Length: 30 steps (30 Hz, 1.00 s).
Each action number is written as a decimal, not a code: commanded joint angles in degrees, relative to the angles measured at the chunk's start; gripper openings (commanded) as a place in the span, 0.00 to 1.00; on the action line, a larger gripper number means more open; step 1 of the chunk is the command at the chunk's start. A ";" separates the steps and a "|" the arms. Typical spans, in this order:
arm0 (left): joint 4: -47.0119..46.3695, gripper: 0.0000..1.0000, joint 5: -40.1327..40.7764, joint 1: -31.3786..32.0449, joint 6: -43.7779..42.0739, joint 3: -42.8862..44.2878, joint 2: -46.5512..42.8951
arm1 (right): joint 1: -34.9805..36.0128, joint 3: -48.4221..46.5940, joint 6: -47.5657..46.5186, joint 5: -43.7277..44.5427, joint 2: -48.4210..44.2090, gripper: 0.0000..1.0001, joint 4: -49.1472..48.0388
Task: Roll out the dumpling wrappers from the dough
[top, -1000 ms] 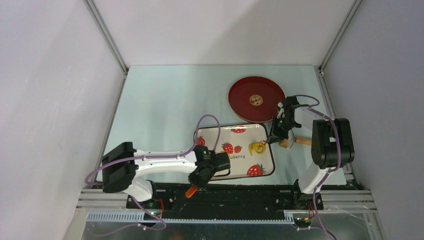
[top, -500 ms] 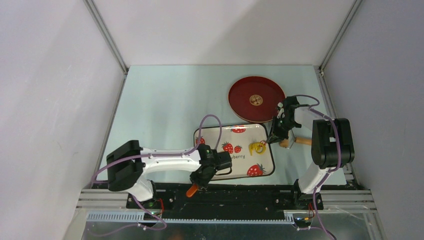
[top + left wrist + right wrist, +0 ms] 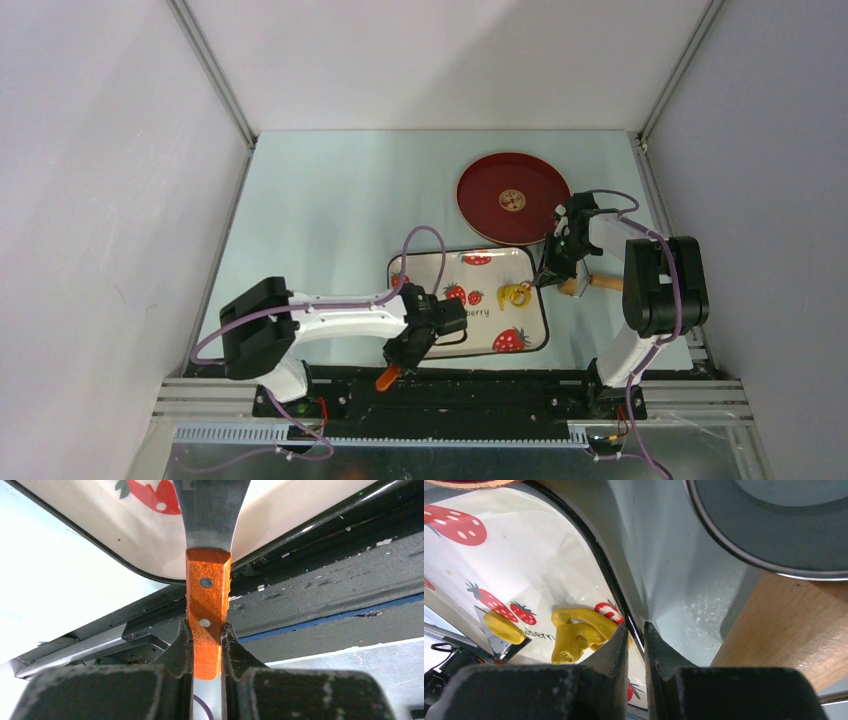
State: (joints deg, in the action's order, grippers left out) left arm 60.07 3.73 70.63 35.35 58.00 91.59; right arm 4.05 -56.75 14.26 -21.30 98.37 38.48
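The yellow dough (image 3: pixel 516 294) is a ragged scrap with a hole, lying on the strawberry-print tray (image 3: pixel 430 268) near its right edge; it also shows in the right wrist view (image 3: pixel 574 635). A small flat piece of the same dough (image 3: pixel 504 627) lies on the tray to the scrap's left. My right gripper (image 3: pixel 548 275) (image 3: pixel 636 627) is shut on the tray's black rim (image 3: pixel 611 585), beside the scrap. My left gripper (image 3: pixel 400 358) (image 3: pixel 206 630) is shut on the orange handle (image 3: pixel 207 610) of a metal-bladed scraper (image 3: pixel 210 510) at the tray's near left corner.
A red plate (image 3: pixel 513 197) with a gold emblem lies behind the tray. A wooden rolling pin (image 3: pixel 592 283) (image 3: pixel 789 630) lies right of the tray, by the right gripper. A grey metal ring (image 3: pixel 774 530) is close above it. The black base rail (image 3: pixel 325 595) runs along the near edge.
My left arm has shifted slightly, carrying the scraper a little forward at the tray's near edge. The right arm, tray and dough have not moved.
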 commanded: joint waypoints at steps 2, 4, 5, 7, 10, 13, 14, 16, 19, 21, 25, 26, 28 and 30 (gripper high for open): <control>-4.72 0.00 1.46 -1.17 -1.59 3.23 1.14 | 0.92 -0.11 0.83 -1.64 0.92 0.00 0.11; -5.01 0.00 1.54 -1.38 -1.72 3.52 1.54 | 0.95 -0.09 0.81 -1.66 0.79 0.00 0.11; -5.11 0.00 1.54 -1.42 -1.79 3.61 1.69 | 0.95 -0.10 0.74 -1.65 0.74 0.00 0.11; -5.32 0.00 1.93 -1.51 -1.97 3.90 2.05 | 1.03 -0.11 0.70 -1.64 0.59 0.00 0.10; -5.59 0.00 2.53 -1.74 -2.10 4.15 2.54 | 1.00 -0.11 0.68 -1.56 0.38 0.00 0.01; -5.83 0.00 3.48 -2.03 -2.12 4.55 2.73 | 1.12 -0.09 0.63 -1.59 0.34 0.00 0.02; -5.95 0.00 3.74 -2.15 -2.08 4.61 2.76 | 1.17 -0.11 0.60 -1.63 0.38 0.00 0.02; -6.20 0.00 4.43 -2.42 -2.11 4.92 2.72 | 1.18 -0.05 0.63 -1.64 0.26 0.02 0.02; -6.54 0.00 5.86 -2.78 -2.13 5.52 2.72 | 1.36 -0.10 0.58 -1.78 -0.02 0.06 -0.06; -6.82 0.00 6.72 -2.97 -2.09 5.82 2.67 | 1.50 -0.11 0.49 -2.00 -0.44 0.09 -0.17; -6.99 0.00 8.82 -3.27 -1.76 6.06 1.60 | 1.57 -0.14 0.53 -2.65 -2.00 0.23 -0.59; -6.99 0.00 9.43 -3.29 -1.64 6.14 1.28 | 1.55 -0.12 0.61 -2.84 -2.62 0.25 -0.77; -7.01 0.00 10.05 -3.51 -1.54 6.34 0.22 | 1.60 -0.52 0.79 -2.99 -3.33 0.31 -0.41; -6.91 0.00 10.12 -4.01 -1.69 6.65 -1.15 | 1.65 -1.46 0.85 -3.28 -3.76 0.35 0.17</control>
State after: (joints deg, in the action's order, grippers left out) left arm 54.26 10.48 67.53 34.00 62.26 94.37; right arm 5.23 -56.75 14.55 -22.33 97.71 38.48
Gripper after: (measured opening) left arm 0.151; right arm 0.318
